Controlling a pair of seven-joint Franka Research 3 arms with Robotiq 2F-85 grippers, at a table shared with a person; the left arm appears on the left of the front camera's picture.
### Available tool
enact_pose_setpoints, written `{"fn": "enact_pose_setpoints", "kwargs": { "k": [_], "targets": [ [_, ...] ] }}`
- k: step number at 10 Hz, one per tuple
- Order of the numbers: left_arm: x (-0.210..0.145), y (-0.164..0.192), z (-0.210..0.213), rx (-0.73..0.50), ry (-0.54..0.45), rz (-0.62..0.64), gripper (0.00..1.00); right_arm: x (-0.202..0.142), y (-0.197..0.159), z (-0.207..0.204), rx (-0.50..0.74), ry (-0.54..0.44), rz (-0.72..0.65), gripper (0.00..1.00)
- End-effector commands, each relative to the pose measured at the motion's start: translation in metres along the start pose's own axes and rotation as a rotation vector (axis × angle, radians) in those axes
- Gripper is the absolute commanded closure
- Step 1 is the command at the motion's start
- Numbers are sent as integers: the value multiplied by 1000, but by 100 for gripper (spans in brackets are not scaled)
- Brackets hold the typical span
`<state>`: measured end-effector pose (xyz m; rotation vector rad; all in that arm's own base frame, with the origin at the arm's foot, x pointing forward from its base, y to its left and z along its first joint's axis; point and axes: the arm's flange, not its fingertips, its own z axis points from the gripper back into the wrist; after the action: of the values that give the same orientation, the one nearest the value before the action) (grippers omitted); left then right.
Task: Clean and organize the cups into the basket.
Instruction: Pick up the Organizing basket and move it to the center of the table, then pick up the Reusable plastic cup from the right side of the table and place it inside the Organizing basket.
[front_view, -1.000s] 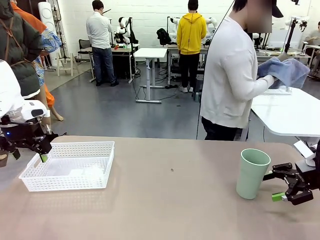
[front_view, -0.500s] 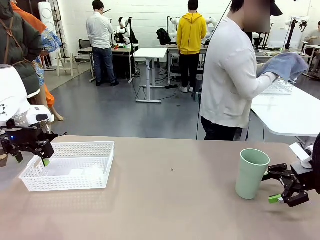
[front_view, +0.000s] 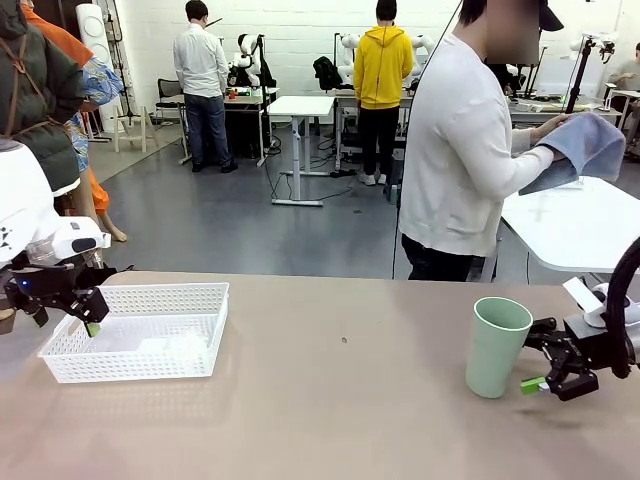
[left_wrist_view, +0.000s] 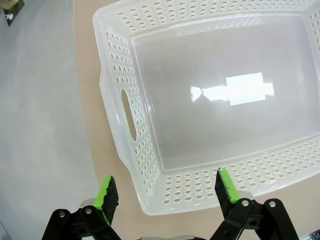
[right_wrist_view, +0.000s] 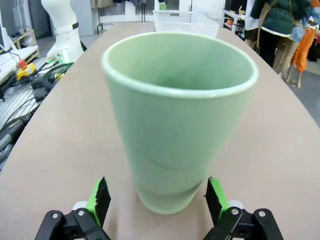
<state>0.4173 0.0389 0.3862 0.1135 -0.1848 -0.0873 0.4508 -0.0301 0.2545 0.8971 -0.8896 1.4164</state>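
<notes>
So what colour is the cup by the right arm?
Pale mint green, plain and matte: the cup shows best in the right wrist view.

The cup (front_view: 498, 350) is plain pale mint green; the basket (front_view: 130, 366) is white with perforated walls; the table (front_view: 330, 420) is tan.

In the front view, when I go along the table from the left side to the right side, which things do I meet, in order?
Left tool, open → white basket → mint green cup → right tool, open, right beside the cup.
</notes>
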Motion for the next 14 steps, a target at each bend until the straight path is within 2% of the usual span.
{"fn": "enact_pose_setpoints", "kwargs": {
  "k": [1,9,14],
  "targets": [
    [-15,-1,-2,36,-58,-40,0,-1,-21,-11,-11,-42,-56,0],
    [-16,9,-8,62,-62,-17,0,4,-27,-56,80,-29,-71,0],
    [5,15,-28,39,7,-3,0,6,-23,-69,86,-36,-72,0]
  ]
}}
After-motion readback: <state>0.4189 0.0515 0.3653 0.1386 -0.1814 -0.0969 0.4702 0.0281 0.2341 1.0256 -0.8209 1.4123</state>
